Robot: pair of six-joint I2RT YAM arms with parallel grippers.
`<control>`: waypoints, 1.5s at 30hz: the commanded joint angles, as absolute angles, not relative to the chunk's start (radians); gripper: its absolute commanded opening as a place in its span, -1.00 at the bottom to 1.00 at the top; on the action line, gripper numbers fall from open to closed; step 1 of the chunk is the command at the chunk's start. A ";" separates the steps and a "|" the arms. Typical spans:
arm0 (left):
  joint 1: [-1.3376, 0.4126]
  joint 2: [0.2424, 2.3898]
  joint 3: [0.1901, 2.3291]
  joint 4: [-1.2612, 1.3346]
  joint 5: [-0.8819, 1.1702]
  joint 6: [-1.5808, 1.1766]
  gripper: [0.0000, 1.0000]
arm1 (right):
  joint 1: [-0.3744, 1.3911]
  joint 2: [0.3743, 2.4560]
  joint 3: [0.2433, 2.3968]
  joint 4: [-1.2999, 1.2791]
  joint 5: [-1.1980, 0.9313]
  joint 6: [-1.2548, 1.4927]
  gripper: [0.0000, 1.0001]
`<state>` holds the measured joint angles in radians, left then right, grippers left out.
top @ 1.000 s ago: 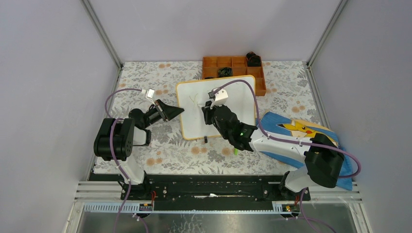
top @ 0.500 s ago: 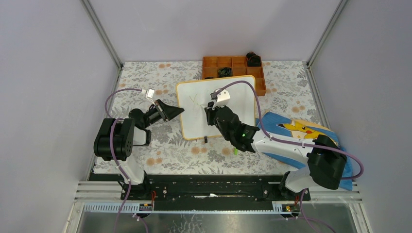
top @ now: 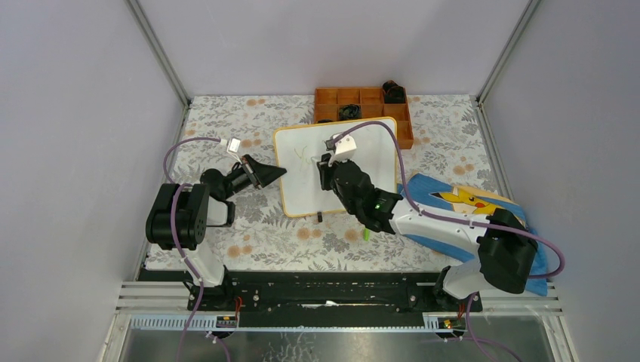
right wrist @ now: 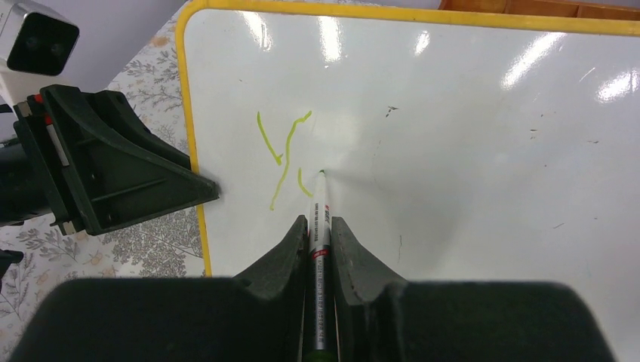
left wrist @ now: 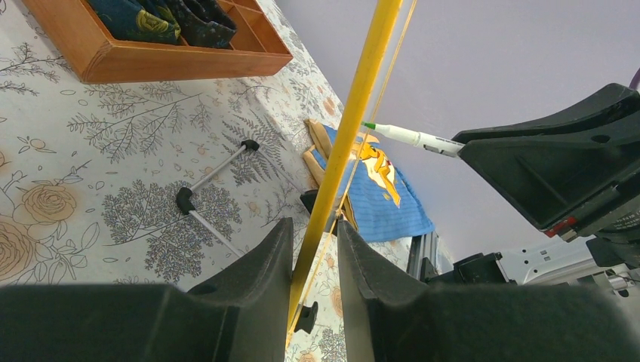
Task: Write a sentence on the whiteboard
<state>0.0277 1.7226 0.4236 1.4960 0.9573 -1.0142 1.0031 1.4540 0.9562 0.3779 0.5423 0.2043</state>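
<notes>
We begin the sentence point(right wrist: 283, 162), left tool point(left wrist: 311, 230) clamping the whiteboard point(right wrist: 468, 151), right tool point(right wrist: 317, 222) pinching the marker point(right wrist: 320, 202). Next, we need steady strokes rightward.

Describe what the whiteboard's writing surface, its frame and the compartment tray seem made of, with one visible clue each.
Whiteboard surface: smooth, glossy coated panel, perhaps melamine or painted steel; it mirrors bright light streaks. Frame: smooth yellow, likely plastic or painted metal. Tray: orange-brown wood, matte; thick plank-like walls.
</notes>
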 commanded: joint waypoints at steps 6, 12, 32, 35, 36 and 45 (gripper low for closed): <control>0.018 1.703 0.426 1.528 0.963 -0.994 -0.33 | 0.994 1.483 1.028 0.401 0.530 0.193 -1.00; 0.017 1.704 0.428 1.526 0.963 -0.994 -0.33 | 0.994 1.485 1.021 0.389 0.494 0.212 -1.00; 0.017 1.701 0.426 1.519 0.963 -0.988 -0.32 | 0.993 1.364 0.969 0.371 0.522 0.227 -1.00; 0.015 1.700 0.426 1.517 0.963 -0.987 -0.32 | 0.988 1.351 0.976 0.373 0.536 0.213 -1.00; 0.015 1.700 0.426 1.516 0.963 -0.986 -0.32 | 0.985 1.350 0.978 0.372 0.537 0.210 -1.00; 0.010 1.697 0.426 1.505 0.965 -0.980 -0.31 | 0.961 1.383 0.995 0.374 0.521 0.218 -1.00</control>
<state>0.0231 1.7226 0.4236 1.4944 0.9573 -1.0069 0.9714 1.3758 0.9581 0.3302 0.5068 0.2241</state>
